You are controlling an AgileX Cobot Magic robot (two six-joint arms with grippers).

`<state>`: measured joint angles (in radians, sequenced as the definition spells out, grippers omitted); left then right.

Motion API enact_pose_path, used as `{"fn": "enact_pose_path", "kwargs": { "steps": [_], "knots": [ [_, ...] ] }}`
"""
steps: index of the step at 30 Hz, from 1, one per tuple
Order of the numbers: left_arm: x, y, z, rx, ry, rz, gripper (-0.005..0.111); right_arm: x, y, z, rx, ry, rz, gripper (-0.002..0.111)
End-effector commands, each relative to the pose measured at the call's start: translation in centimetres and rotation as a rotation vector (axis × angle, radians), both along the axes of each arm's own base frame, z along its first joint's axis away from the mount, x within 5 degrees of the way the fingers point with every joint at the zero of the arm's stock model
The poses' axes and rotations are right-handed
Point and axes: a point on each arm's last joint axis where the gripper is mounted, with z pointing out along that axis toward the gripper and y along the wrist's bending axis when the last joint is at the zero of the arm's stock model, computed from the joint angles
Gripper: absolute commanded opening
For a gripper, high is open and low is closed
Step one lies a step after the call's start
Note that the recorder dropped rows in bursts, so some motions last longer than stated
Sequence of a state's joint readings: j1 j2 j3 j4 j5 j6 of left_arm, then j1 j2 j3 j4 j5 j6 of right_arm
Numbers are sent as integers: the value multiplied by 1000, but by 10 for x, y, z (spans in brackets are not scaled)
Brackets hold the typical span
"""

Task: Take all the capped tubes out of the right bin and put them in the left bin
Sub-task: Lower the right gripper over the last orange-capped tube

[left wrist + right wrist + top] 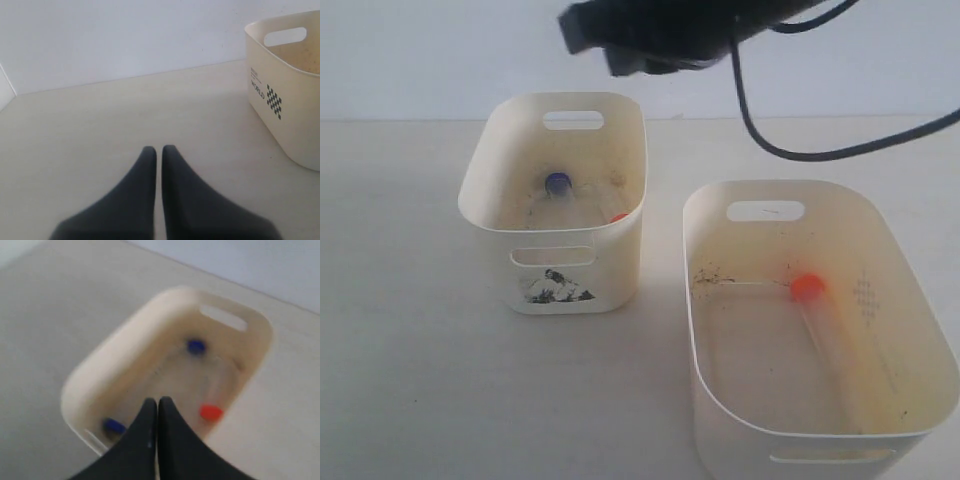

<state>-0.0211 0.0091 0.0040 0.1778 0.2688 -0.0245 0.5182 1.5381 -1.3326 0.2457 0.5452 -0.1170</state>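
One capped tube (825, 330) with an orange cap lies on the floor of the right bin (692, 260), the wider one. The left bin (620, 260) carries torn sticker remains on its front. It holds a blue-capped tube (558, 183) and an orange cap (619, 216) by its wall. My right gripper (605, 50) hangs above the left bin. In the right wrist view this gripper (158, 402) is shut and empty over the bin (100, 370), where two blue caps (196, 346) (114, 426) and an orange cap (211, 412) show. My left gripper (159, 150) is shut and empty over bare table.
A black cable (760, 120) hangs from the right arm behind the bins. A cream bin (280, 100) with a printed checker label stands ahead of my left gripper in the left wrist view. A pale wall runs behind the table.
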Motion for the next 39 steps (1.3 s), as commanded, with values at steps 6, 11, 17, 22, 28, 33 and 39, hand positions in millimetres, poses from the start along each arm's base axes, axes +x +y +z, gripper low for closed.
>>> {"fn": "enact_pose_path", "kwargs": {
  "steps": [6, 11, 17, 22, 28, 33, 39],
  "knots": [
    [0, 0, 2, -13, -13, 2, 4, -31, -64, -14, -538, 346, -475, 0],
    [0, 0, 2, -13, -13, 2, 4, -24, -38, -53, -513, 533, -397, 0],
    [0, 0, 2, -13, -13, 2, 4, -15, -14, -95, -618, 613, -349, 0],
    [0, 0, 2, -13, -13, 2, 4, -7, -13, -112, -698, 609, -349, 0],
    [0, 0, 2, -13, -13, 2, 4, -5, -19, -115, -735, 592, -360, 0],
    [0, 0, 2, -13, -13, 2, 4, -12, -35, -133, -800, 643, -371, 0],
    [0, 0, 2, -13, -13, 2, 4, -12, -41, -137, -823, 633, -427, 0]
  ]
}}
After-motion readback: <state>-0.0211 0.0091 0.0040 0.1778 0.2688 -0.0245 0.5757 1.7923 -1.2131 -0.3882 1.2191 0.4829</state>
